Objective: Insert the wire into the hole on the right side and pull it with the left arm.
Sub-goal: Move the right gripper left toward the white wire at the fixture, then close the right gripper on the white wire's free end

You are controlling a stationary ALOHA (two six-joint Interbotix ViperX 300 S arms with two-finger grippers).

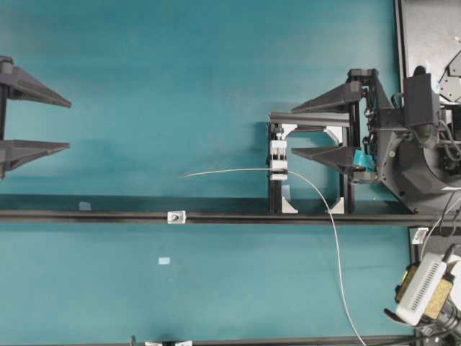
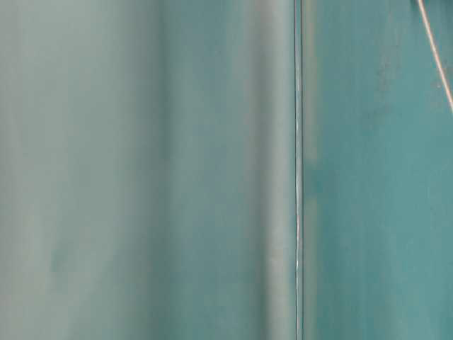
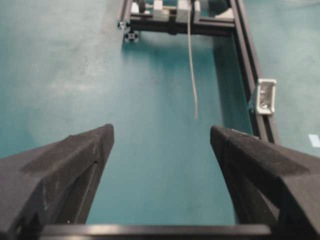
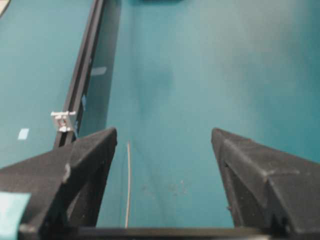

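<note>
The thin whitish wire comes up from the table's front edge, curves left, passes through a white clamp block and ends free over the table. The hole is in that block; a tiny silver bracket sits on the black rail, below and just left of the wire's tip. My left gripper is open at the far left, well away from the wire. My right gripper is open just right of the clamp block. The left wrist view shows the wire, the bracket and the empty gripper. The right wrist view shows the wire near the left finger, untouched, and the bracket.
A long black rail crosses the table, and an upright black frame stands on it around the clamp block. A white device sits at the front right. Small tape patches lie on the teal table. The wire crosses the table-level view.
</note>
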